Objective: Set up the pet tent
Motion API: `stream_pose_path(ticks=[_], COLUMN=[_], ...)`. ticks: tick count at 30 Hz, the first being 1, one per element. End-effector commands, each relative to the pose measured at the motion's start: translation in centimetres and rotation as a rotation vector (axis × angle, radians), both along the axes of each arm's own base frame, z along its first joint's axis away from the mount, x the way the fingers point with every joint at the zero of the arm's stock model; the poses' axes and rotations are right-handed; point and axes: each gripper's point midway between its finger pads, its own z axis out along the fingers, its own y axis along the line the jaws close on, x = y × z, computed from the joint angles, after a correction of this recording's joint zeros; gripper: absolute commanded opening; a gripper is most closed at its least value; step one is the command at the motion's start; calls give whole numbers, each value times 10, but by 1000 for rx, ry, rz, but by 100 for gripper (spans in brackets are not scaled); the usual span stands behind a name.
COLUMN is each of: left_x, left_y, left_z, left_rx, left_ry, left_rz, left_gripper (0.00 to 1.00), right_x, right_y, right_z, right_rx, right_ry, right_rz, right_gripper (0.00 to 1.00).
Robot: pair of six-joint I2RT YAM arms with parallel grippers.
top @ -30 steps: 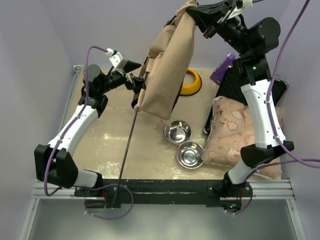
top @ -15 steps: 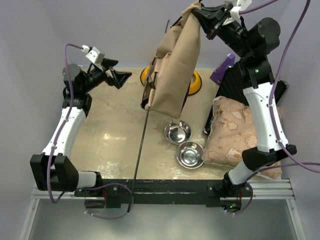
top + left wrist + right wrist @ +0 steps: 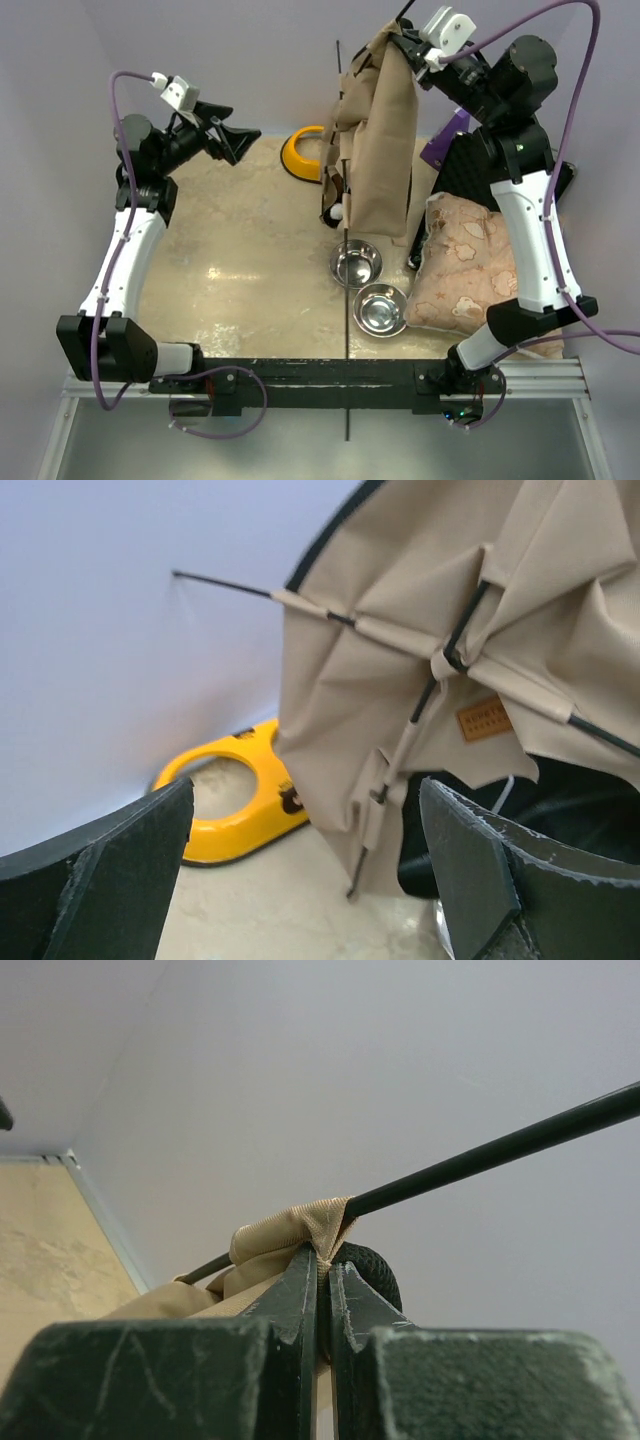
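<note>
Right gripper (image 3: 408,42) pinches the hanging pet tent (image 3: 382,150) by its fabric at one o'clock; left gripper (image 3: 232,142), wide open at ten o'clock, should catch the dangling pole (image 3: 346,320) low.

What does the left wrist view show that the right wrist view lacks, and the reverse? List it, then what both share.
Left wrist only: the yellow feeder, the brown label on the tent, and the open left gripper, clear of the tent. Right wrist only: the right gripper shut on a tan loop of the tent where a pole passes through. Both: tan tent fabric, a black pole, the pale wall.
</note>
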Motion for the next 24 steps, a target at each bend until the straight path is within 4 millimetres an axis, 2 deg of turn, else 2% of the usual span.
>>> stream_pose_path(ticks=[1,4,8,10,13,16,19,24], left_x=[-7,-7,-1,-5,-26,-62,-91,-145], left_y=[-27,-44,-41,-42,-46,-51,-52,-60], left_z=[-21,-17,36,76,140,200,241,285], left_rx=[-51,-42,-20,20,16,-19,-78,-148], left_ry=[71,50,-53,-151,-307,-469,-562,-683], left_rz=[-109,-139,-122,-139,-184,-263,-307,-391], left_gripper=[97,96,100,100,100,100,100,100], right_x=[-41,-43,-44,-48,-50,-52,-54,-64], right_y=[-24,-30,-29,-25,-14,5,25,65], right_z=[56,60,60,61,57,47,36,21], right_rx=[-15,-42,-76,-79,-92,-105,-114,-111], right_ry=[-241,-278,-305,-317,-317,-296,-273,-232], right_rz=[-105,-150,-159,-148,-126,-82,-43,48], right_gripper=[0,0,0,0,0,0,0,0])
